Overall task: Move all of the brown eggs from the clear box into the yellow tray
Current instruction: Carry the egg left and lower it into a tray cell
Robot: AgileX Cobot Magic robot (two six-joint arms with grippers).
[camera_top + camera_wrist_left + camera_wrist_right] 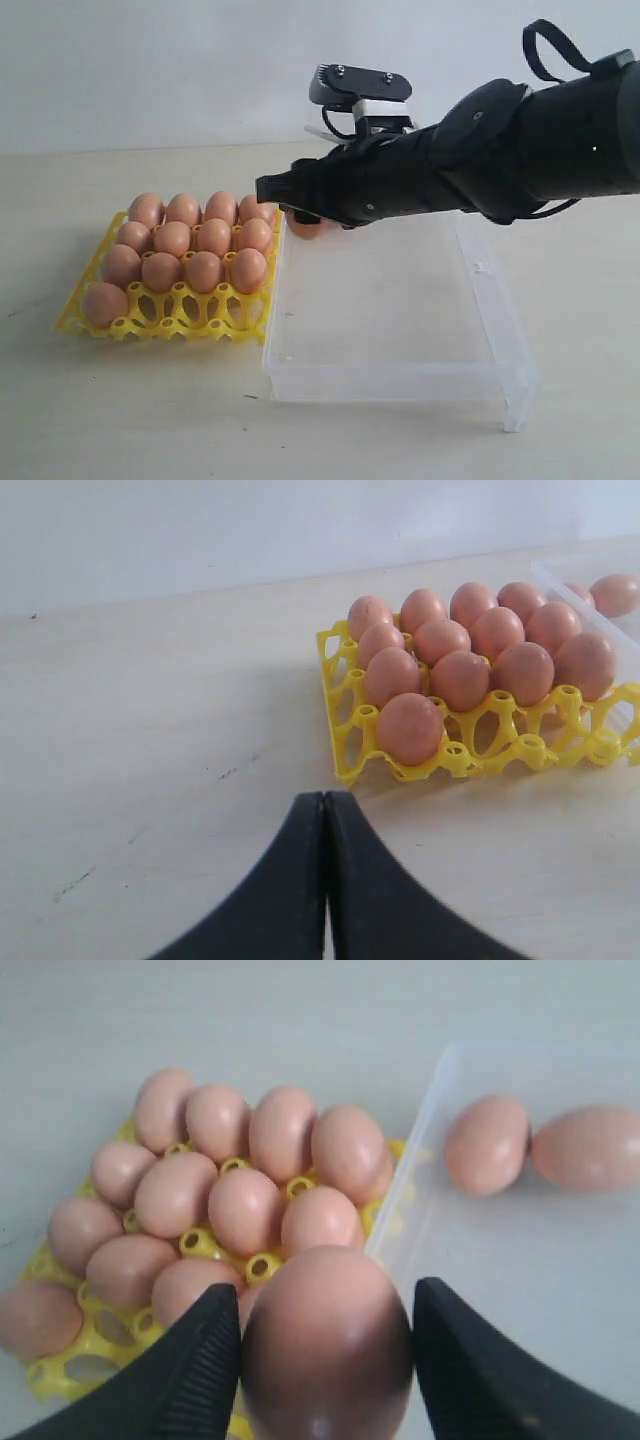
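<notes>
Right gripper (325, 1310) clamped on brown egg (325, 1360), over seam between yellow tray (170, 325) (left) and clear box (400, 380) (right). Thirteen tray eggs (203, 270) seated. Two box eggs (487, 1145) at far-left corner. Left gripper (325, 798) pressed together, empty.

Sixteen brown eggs (202, 270) in all: thirteen in the one yellow tray (175, 325), two in the one clear box (400, 382), one between the jaws of the right gripper (325, 1335). Grippers number two, counting the left gripper (325, 805). One counter (100, 410) carries everything.
</notes>
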